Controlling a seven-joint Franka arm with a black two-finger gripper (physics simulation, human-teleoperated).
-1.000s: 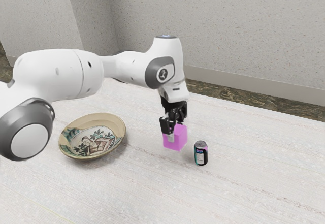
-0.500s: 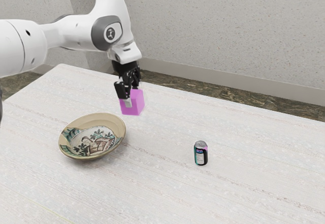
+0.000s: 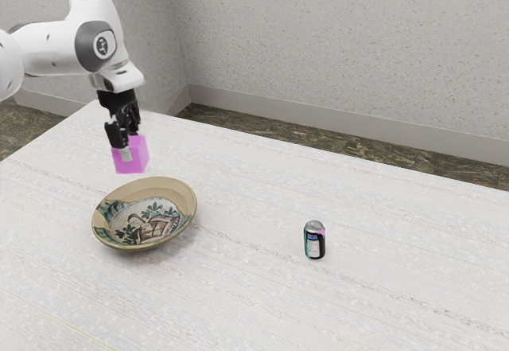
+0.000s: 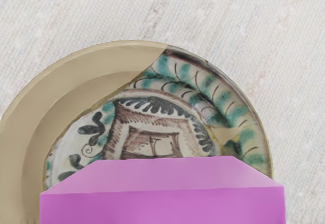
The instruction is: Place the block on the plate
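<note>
Stretching wide as a pale, faintly streaked tabletop (image 3: 382, 295), and backing onto a speckled grey wall (image 3: 318, 48) with a strip of mottled brown floor (image 3: 231, 125) between. Reaching in from the exterior view's left with a white arm (image 3: 46, 47), running nearly level, then bending downward at a grey-capped joint (image 3: 100, 45) and pointing the black jaws (image 3: 129, 149) toward the tabletop at a slight slant. Pinching a magenta block (image 3: 134, 155) between the jaws, and holding it up in the air near the plate (image 3: 184, 195), clear of the rim. Looking past the block in the wrist view, and meeting the plate's tan border, green leaf pattern and brown drawing, partly hidden by the block. Standing upright on the tabletop, well apart from the plate toward the exterior view's right: a dark can (image 3: 315, 241).
</note>
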